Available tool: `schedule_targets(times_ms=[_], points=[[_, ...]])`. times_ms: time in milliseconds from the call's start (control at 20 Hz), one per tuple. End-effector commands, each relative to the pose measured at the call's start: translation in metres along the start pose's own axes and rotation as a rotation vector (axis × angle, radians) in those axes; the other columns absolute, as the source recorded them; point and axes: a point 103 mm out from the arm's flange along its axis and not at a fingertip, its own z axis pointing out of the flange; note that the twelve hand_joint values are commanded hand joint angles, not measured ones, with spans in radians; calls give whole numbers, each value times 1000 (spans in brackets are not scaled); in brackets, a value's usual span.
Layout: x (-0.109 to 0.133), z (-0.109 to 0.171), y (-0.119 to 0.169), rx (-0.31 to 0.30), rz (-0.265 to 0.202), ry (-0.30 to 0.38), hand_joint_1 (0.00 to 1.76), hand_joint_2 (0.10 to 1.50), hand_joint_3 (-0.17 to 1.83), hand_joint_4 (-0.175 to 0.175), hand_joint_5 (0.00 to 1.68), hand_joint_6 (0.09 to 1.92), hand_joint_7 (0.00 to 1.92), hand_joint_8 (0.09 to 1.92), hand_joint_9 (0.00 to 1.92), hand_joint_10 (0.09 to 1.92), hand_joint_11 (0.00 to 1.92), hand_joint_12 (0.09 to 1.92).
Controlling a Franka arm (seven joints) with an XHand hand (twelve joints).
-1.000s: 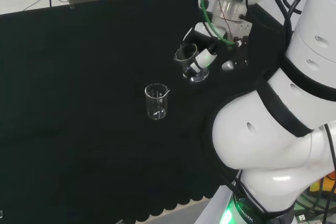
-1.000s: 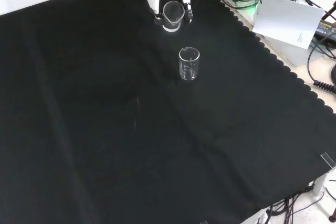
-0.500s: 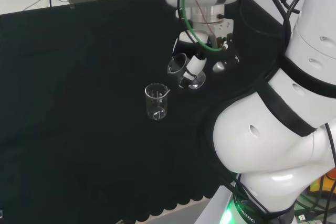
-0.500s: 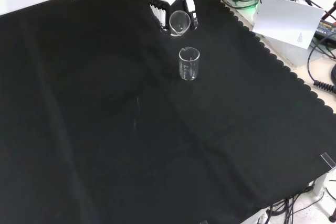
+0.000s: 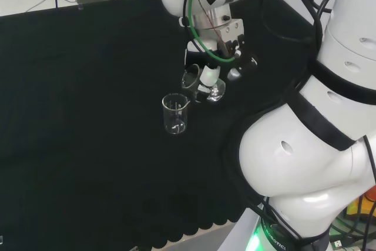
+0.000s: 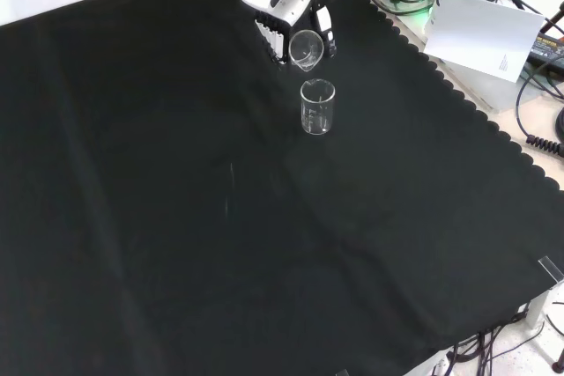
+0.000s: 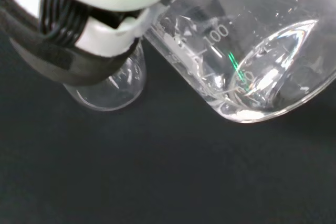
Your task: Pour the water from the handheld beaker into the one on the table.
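Note:
A clear glass beaker stands upright on the black cloth; the same table beaker appears mid-cloth in the front view. My hand is shut on a second clear beaker, tilted with its mouth toward the standing one and held just above and beside it. From the front, the held beaker hangs right behind the table beaker's rim, fingers on one side and the thumb on the other. Close up, the held beaker has water pooled in its lower corner, and the table beaker sits behind a finger.
The arm's white links fill the right of the head view. A white sheet of paper and cables lie off the cloth's edge at the front view's right. Open black cloth surrounds the table beaker.
The hand has carried the held beaker toward the table beaker, leftward in the head view, and tipped it further, so its mouth now sits close above that beaker's rim.

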Motion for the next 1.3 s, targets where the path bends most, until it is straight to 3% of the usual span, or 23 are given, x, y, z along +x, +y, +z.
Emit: schedule_targets(times_ms=[50, 550, 1300], points=[[8, 2, 4, 126, 53, -123, 1207, 670, 574, -106, 1379, 442, 1822, 115, 1896, 87, 1478, 518], [17, -2, 4, 204, 74, -204, 1208, 670, 576, -115, 1378, 443, 1821, 115, 1896, 87, 1479, 520], [19, -3, 0, 216, 71, -214, 1209, 669, 577, -119, 1378, 444, 1823, 117, 1898, 87, 1484, 523]])
